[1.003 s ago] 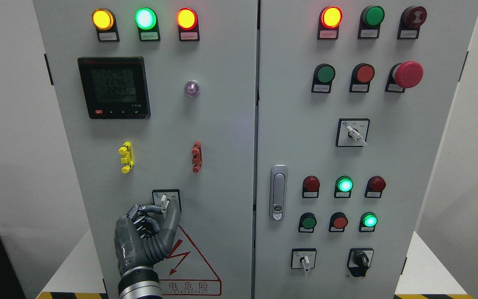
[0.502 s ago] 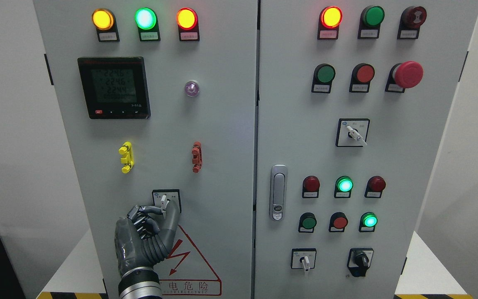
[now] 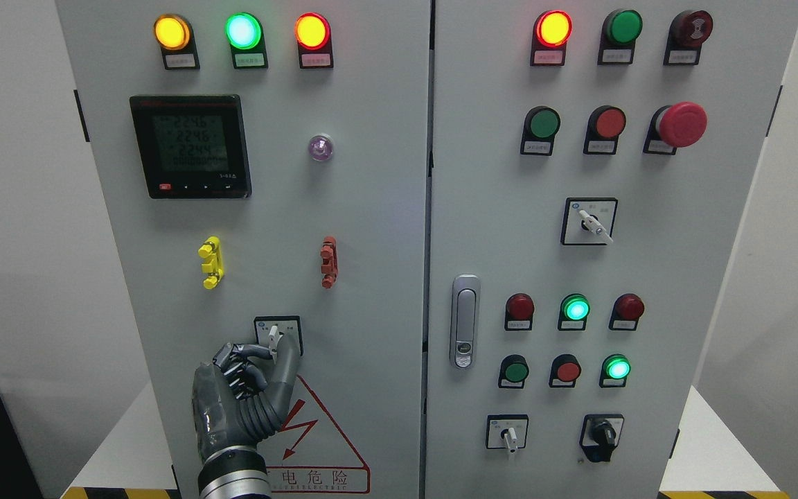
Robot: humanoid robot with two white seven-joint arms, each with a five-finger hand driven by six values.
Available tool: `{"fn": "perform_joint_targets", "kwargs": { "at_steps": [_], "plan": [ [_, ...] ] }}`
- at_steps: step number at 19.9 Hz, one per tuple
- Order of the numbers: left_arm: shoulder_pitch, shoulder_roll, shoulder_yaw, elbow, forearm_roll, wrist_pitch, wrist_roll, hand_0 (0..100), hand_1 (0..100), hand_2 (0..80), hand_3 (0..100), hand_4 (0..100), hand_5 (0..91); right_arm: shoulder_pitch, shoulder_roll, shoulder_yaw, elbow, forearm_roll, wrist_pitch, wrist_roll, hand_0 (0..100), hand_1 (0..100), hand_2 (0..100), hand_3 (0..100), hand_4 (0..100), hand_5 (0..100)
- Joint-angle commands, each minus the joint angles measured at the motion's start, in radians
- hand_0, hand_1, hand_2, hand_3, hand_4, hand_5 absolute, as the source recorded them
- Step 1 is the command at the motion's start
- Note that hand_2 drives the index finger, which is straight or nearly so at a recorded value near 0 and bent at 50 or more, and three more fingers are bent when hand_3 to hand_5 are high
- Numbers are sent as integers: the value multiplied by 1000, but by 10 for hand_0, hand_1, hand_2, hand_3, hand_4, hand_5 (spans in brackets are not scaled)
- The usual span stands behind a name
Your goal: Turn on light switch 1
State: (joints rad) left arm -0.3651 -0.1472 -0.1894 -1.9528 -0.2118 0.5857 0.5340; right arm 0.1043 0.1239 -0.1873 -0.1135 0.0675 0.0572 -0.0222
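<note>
While your robot's left hand, dark and ribbed, pinches the small white lever of the selector switch between thumb and curled fingers, you see that lever standing nearly upright, low on the left door of the grey metal cabinet.

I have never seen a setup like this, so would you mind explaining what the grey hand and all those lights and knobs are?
The picture comes from a camera on a humanoid robot's head, facing a grey electrical cabinet with two doors. The dark fingered thing is the robot's left hand, reaching up from the lower left. Its fingertips pinch the small white lever of a rotary switch on the left door. Above that sit a digital meter and three lit indicator lamps. The right door carries push buttons, more lamps, further rotary switches, a red emergency stop button and a door latch. The right hand is out of view.
</note>
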Motion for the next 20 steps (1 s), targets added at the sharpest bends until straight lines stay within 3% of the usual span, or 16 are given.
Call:
{"fn": "perform_joint_targets", "kwargs": {
  "at_steps": [1,20],
  "plan": [
    [0,0,-2,0,0,-1,0,340,605,621,1000,972,878,0,-1,-1,0,0,0,1,0,0,0,0,0,0],
    [-2,0,-5,0,0,-1,0,472,515,630,1000,977,879,0,0,0,0,0,0,1,0,0,0,0,0,0]
  ]
}}
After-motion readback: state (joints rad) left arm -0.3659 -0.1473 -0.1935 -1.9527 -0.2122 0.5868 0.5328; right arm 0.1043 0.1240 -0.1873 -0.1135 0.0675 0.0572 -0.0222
